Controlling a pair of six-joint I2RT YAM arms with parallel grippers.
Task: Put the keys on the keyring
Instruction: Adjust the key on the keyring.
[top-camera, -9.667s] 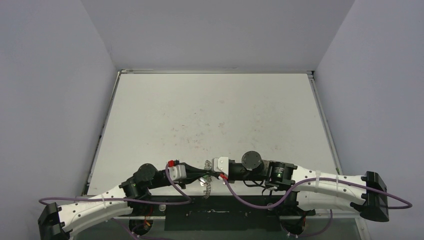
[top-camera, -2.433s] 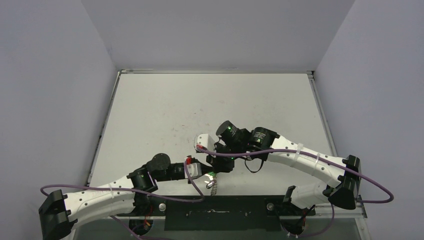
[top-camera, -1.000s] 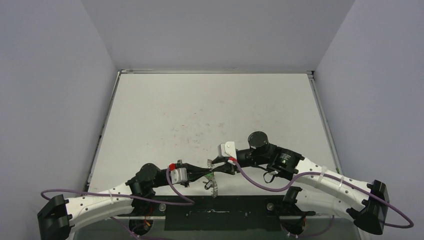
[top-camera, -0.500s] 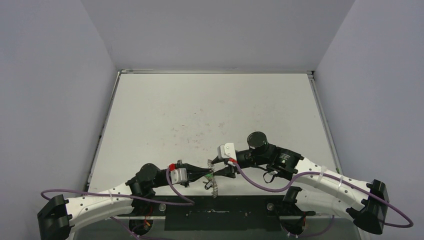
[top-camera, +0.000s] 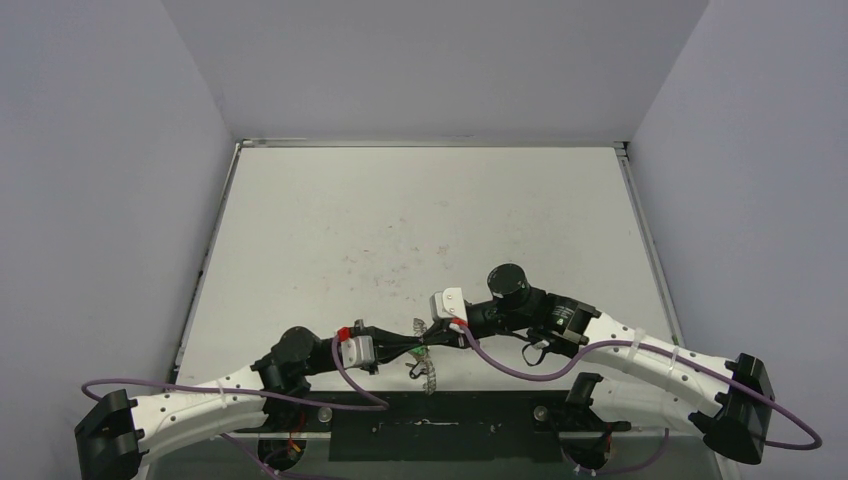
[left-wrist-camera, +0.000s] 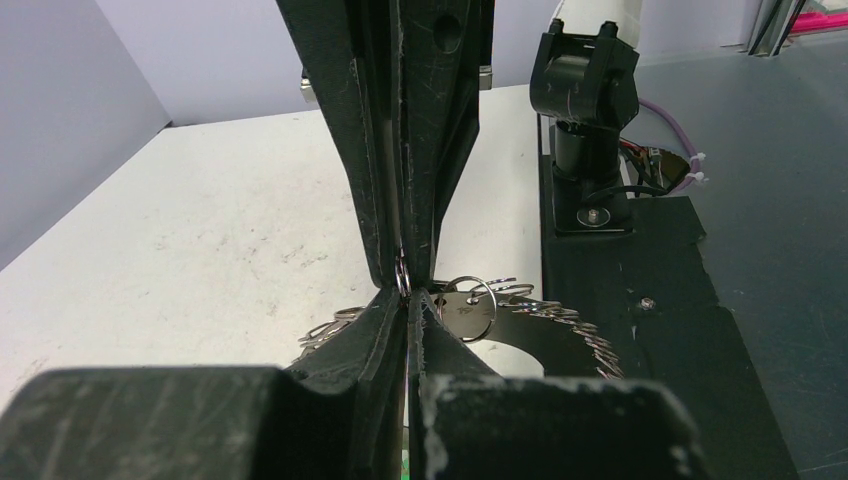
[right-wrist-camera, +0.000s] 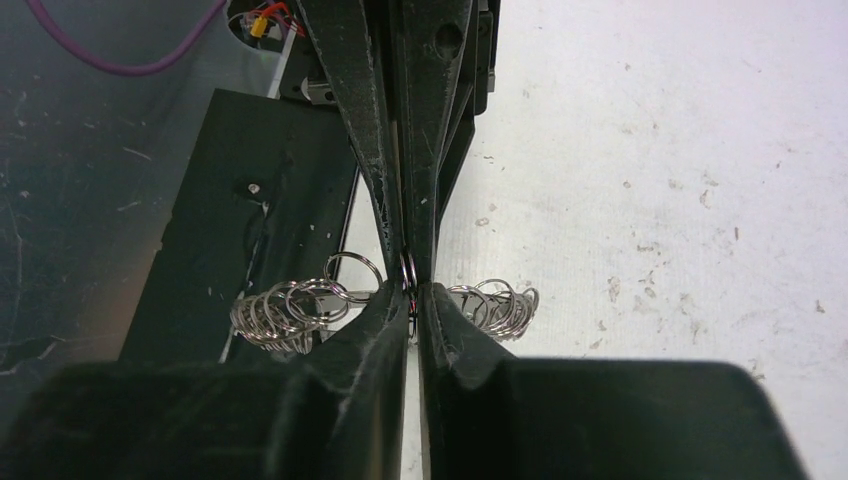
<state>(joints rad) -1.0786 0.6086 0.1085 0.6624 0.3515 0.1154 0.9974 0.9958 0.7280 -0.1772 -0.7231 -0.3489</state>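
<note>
The left arm (top-camera: 200, 400) lies low along the near edge of the tabletop (top-camera: 400, 220), reaching right. The right arm (top-camera: 640, 355) reaches left from the other side, its elbow a little farther in. Their tips meet head-on near the middle of the near edge.

The left fingers (left-wrist-camera: 385, 330) are pressed together. The right fingers (right-wrist-camera: 382, 318) are drawn in to a thin slit. In both wrist views the two pairs stand tip to tip, each nipping the same small wire loop on the rim of the keyring (top-camera: 427, 368).

The keyring is a thin silver-grey hoop with a hollow centre. Its rim is a fringe of little wire loops, which bunch up on either side of the pinched spot in the right wrist view. It sits at the meeting fingertips, over the near edge of the tabletop and the black base plate (top-camera: 440, 425). Whether its lower part touches anything I cannot tell.

From above it shows almost edge-on as a narrow strip. Its long axis runs from the fingertips toward the near side, leaning slightly right.

A silver key (left-wrist-camera: 462, 310) on its own small split ring lies against the rim just right of the left fingers. A green fleck (top-camera: 414, 349) shows at the fingertips from above.
</note>
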